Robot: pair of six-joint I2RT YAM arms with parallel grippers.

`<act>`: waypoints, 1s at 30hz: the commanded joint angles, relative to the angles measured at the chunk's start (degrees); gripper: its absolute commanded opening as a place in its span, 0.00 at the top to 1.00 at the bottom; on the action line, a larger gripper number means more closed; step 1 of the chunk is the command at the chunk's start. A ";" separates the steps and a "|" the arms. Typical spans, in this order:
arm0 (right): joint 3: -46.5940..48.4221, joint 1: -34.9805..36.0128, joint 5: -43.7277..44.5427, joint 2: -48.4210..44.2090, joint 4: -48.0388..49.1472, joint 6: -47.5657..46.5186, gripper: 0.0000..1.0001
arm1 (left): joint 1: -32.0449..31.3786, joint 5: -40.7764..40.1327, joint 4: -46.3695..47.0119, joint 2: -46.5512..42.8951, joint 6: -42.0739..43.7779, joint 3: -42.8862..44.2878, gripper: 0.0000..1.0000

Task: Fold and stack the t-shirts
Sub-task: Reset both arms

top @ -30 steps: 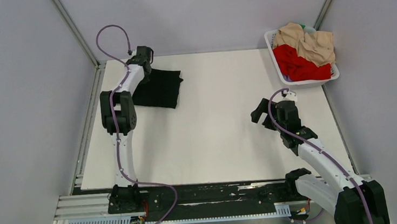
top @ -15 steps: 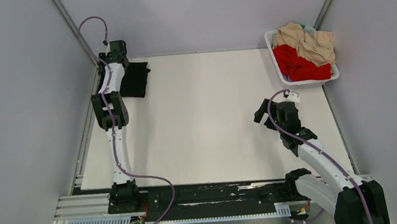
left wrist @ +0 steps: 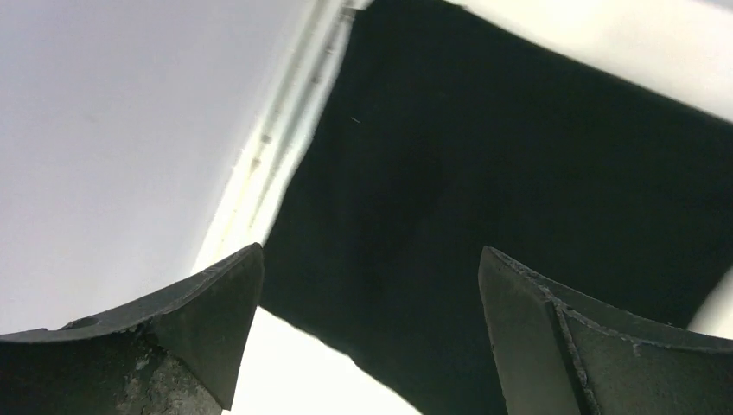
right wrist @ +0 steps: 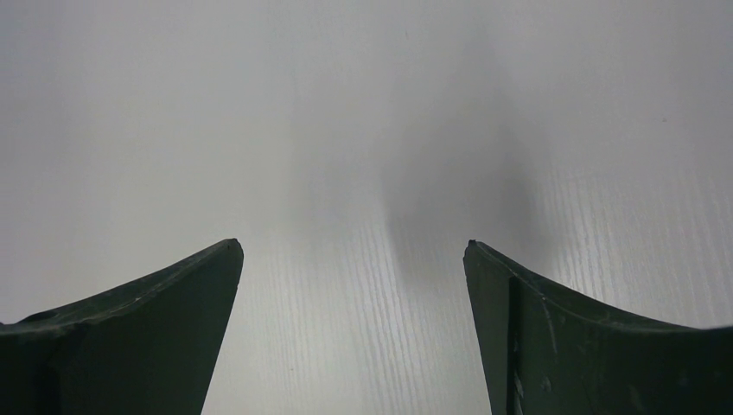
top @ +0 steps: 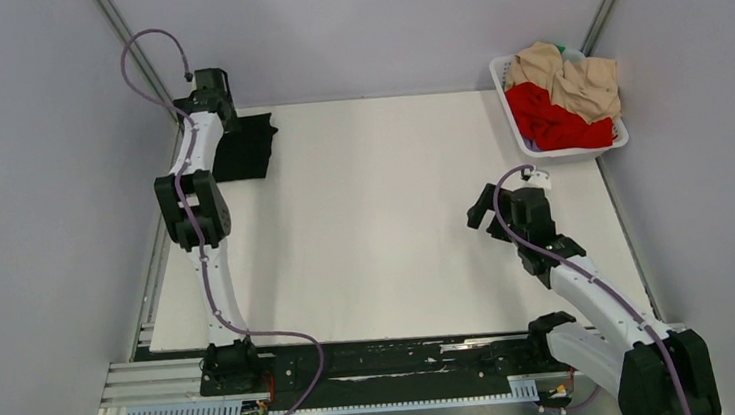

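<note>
Beneath both claws spreads the white table. Just below the left gripper, at the far left corner, lies the folded black t-shirt. The left wrist view shows the claw's jaws spread wide above the dark cloth, gripping nothing. Well beyond the right gripper, off to its right at the far corner, sits the white basket, with the beige t-shirt heaped over the red t-shirt. The right gripper hangs over bare tabletop, jaws wide apart and empty.
</note>
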 commanded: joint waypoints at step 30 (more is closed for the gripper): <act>-1.11 -0.21 -2.16 -14.69 -5.07 2.79 0.00 | -23.83 23.44 22.88 -94.53 -25.12 -94.31 0.00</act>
